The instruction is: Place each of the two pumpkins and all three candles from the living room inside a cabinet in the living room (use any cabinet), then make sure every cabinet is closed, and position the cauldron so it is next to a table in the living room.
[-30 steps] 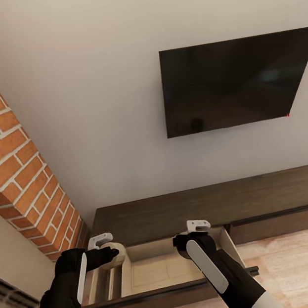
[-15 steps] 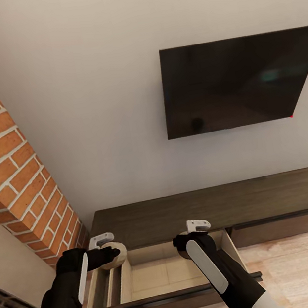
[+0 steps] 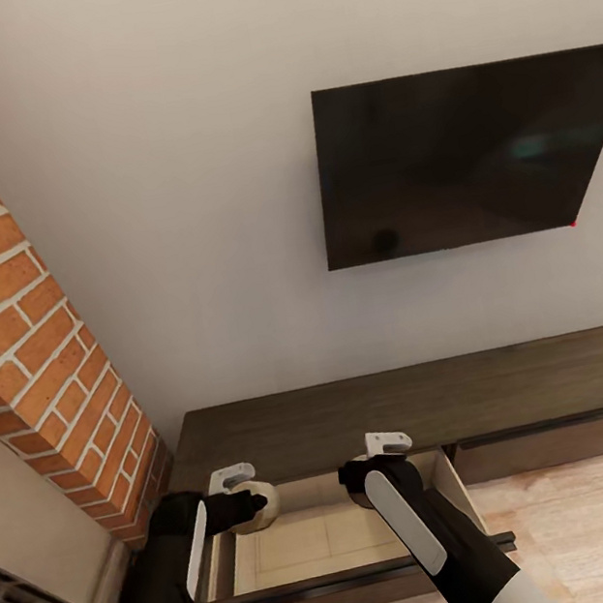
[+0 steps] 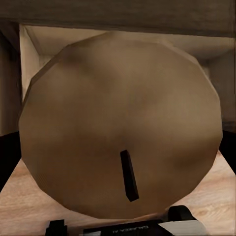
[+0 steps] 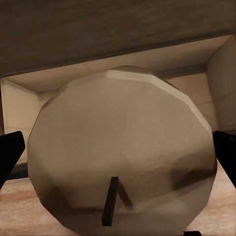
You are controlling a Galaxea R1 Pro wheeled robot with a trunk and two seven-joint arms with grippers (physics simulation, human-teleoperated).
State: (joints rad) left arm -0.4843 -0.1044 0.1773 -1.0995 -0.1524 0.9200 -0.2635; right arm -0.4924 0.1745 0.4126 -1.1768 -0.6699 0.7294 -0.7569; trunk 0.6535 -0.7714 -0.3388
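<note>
Now each end effector, left (image 3: 245,505) and right (image 3: 363,483), clasps candle (image 4: 118,132) over open cabinet (image 3: 417,405) drawer.

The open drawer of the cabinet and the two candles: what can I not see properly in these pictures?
- Head view: the right arm hides the right gripper's candle and part of the drawer floor.
- Left wrist view: the candle hides most of the drawer behind it; the fingers show as dark slivers at the edges.
- Right wrist view: the candle likewise blocks the drawer interior.
- Head view: the cabinet is cut by the right edge.
</note>
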